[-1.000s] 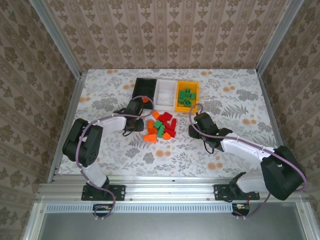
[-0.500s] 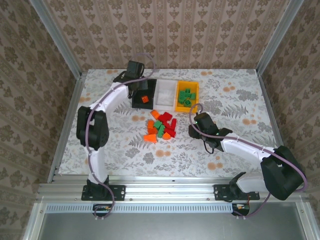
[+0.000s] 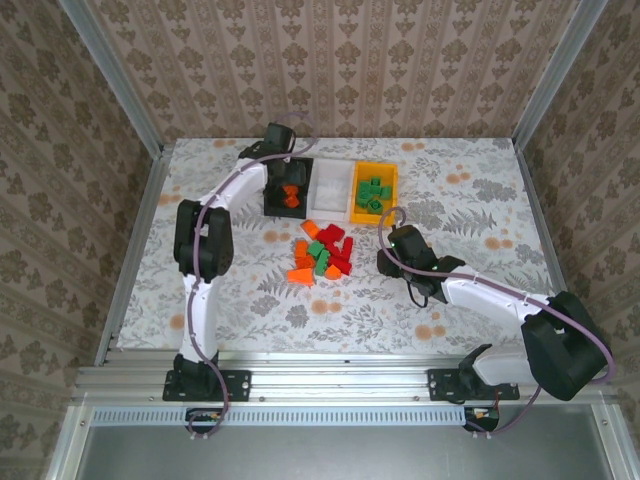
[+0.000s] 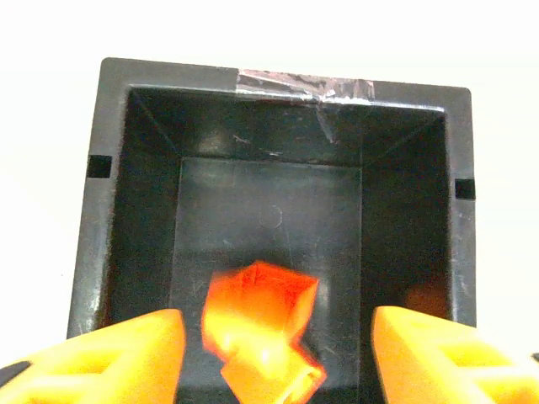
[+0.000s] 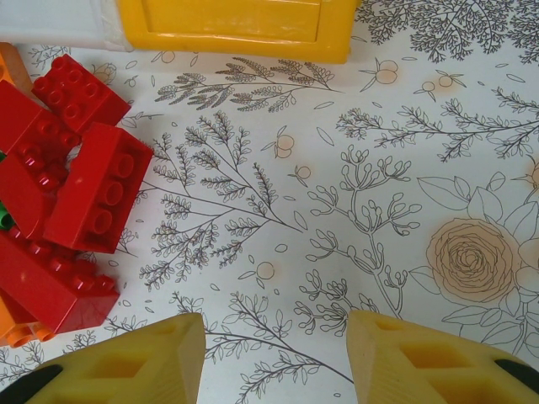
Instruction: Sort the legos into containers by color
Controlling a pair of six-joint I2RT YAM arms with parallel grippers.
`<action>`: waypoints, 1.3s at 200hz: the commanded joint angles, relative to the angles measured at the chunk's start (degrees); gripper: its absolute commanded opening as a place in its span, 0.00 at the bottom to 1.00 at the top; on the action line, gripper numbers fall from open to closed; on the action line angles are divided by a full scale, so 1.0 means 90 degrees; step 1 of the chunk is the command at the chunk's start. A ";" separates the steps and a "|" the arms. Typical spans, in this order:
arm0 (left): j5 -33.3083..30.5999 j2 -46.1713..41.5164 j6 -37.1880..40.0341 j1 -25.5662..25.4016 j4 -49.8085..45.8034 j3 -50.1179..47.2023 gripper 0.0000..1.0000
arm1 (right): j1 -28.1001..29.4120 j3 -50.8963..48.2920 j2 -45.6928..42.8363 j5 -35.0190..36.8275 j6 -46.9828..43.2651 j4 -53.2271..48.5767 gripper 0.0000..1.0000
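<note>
1. The left gripper (image 4: 274, 326) hangs over the black bin (image 4: 269, 126) with its jaws wide apart, gripping nothing. A blurred orange brick (image 4: 261, 311) sits between the fingers and touches neither.
2. The right gripper (image 5: 274, 324) is spread and empty, low over the tablecloth (image 5: 379, 168), just right of the brick pile (image 3: 322, 255).
3. Beyond the pile stand the black bin, the white bin (image 3: 332, 185) and the yellow bin (image 3: 388, 172), which holds green bricks (image 3: 373, 193).

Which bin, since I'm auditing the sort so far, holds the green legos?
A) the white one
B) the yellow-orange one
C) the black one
B: the green legos sit clustered inside the yellow-orange bin, at the right end of the row of three.
</note>
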 commanded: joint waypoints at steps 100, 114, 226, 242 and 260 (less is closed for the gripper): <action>-0.0032 -0.4172 -0.0094 -0.1802 0.1212 -0.5561 0.72 | 0.0022 -0.0014 0.0013 -0.0081 -0.0082 0.0081 0.52; -0.0150 -0.4570 -0.0046 -0.1945 0.1138 -0.6057 0.70 | 0.0042 -0.0013 0.0000 -0.0083 -0.0091 0.0084 0.52; -0.1164 -0.4963 -0.0044 -0.2766 -0.0140 -0.6747 0.60 | 0.0125 0.0046 0.0169 0.0043 -0.0126 0.0087 0.54; -0.1328 -0.4697 0.0012 -0.2864 -0.0206 -0.6643 0.62 | 0.0125 0.0036 0.0150 0.0068 -0.0126 0.0073 0.56; -0.1523 -0.4403 0.0022 -0.2882 -0.0082 -0.6592 0.63 | 0.0125 0.0045 0.0147 0.0060 -0.0131 0.0079 0.57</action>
